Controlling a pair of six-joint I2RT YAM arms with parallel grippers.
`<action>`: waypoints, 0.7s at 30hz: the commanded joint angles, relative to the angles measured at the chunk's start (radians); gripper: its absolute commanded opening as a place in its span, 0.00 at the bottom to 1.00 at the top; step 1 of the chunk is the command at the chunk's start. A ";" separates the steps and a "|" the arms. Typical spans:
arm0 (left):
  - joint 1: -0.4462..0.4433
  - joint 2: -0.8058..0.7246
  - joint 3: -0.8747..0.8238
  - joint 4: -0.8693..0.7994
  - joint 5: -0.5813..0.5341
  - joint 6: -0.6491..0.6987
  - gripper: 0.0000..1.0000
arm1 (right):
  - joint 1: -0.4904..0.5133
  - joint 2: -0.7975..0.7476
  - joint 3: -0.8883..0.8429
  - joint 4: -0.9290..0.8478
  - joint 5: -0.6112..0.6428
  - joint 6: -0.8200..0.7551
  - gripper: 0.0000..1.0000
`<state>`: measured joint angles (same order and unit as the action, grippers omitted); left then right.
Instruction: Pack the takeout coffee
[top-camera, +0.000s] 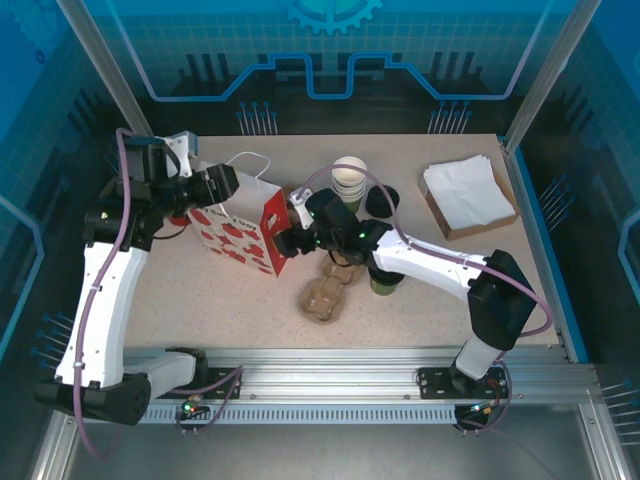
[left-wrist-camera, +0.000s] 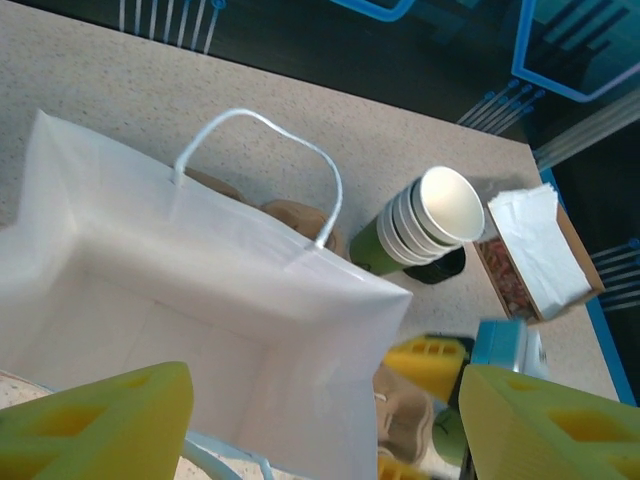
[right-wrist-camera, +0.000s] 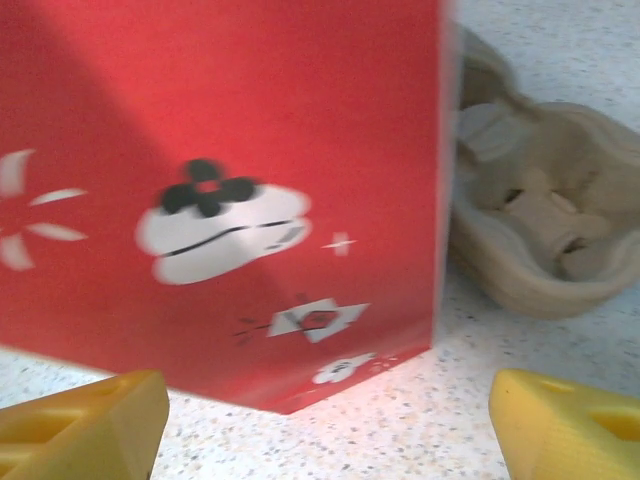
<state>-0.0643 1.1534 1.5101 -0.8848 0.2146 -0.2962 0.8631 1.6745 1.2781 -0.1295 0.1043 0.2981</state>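
The takeout coffee (top-camera: 382, 284) is a green cup standing on the table, half hidden under my right forearm; a green edge of it (left-wrist-camera: 449, 438) peeks past the bag in the left wrist view. A red-and-white paper bag (top-camera: 243, 228) stands open at left centre, its white inside (left-wrist-camera: 170, 300) empty. My left gripper (top-camera: 216, 184) hovers open over the bag's mouth, fingers (left-wrist-camera: 105, 425) wide apart. My right gripper (top-camera: 291, 226) is open and low, facing the bag's red side (right-wrist-camera: 230, 180) without touching it.
A brown pulp cup carrier (top-camera: 322, 298) lies just right of the bag, also seen close beside it (right-wrist-camera: 545, 215). A stack of lidless cups (top-camera: 350, 180) and black lids (top-camera: 381, 201) sit behind. A box of napkins (top-camera: 468, 200) is at back right.
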 joint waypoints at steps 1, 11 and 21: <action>0.004 -0.033 -0.054 -0.025 0.110 0.016 0.72 | -0.032 -0.048 -0.013 0.015 0.029 0.028 0.83; -0.035 -0.060 -0.077 0.045 0.144 0.033 0.68 | -0.110 -0.157 -0.023 -0.132 -0.027 -0.044 0.82; -0.300 0.050 0.104 0.025 -0.386 0.253 0.73 | -0.166 -0.330 -0.104 -0.215 -0.041 -0.074 0.83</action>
<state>-0.3401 1.1641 1.5734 -0.8486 -0.0353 -0.1188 0.7193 1.3788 1.1988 -0.2974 0.0734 0.2443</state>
